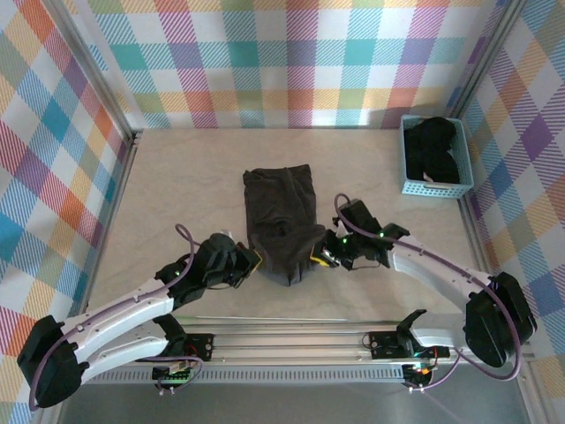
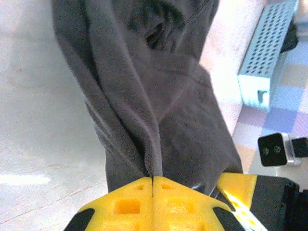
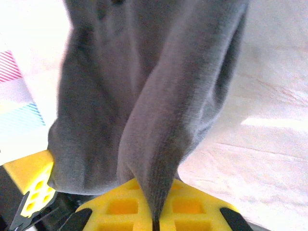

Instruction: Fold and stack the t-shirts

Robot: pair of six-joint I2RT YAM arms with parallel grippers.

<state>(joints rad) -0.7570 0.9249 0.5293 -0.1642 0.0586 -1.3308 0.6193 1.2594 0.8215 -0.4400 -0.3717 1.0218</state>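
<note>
Two claws pinch one dark t-shirt (image 1: pixel 281 221) that lies in the middle of the desk (image 1: pixel 177 177); the shirt is folded into a long strip, with its far end flat on the desk and its near end bunched up between the claws.

Down at the near left corner of the shirt is the left claw (image 1: pixel 253 262); seen from the left wrist, its yellow fingers (image 2: pixel 125 204) are pressed tight together, and a fold of the cloth runs into the line where they meet; so this claw is closed on the shirt.

Over at the near right corner is the right claw (image 1: pixel 321 255); seen from the right wrist, its yellow fingers (image 3: pixel 192 204) are closed on a thick fold of grey cloth that goes in between them; so this claw grips the shirt too.

Both claws are near each other, with the wrinkled end of the shirt between them.

Far off at the right back of the desk stands a light-blue basket (image 1: pixel 433 188), well apart from the shirt; a dark bundle (image 1: pixel 433 146) of cloth lies inside it; walls (image 1: pixel 291 53) with bright checks stand around the desk.
</note>
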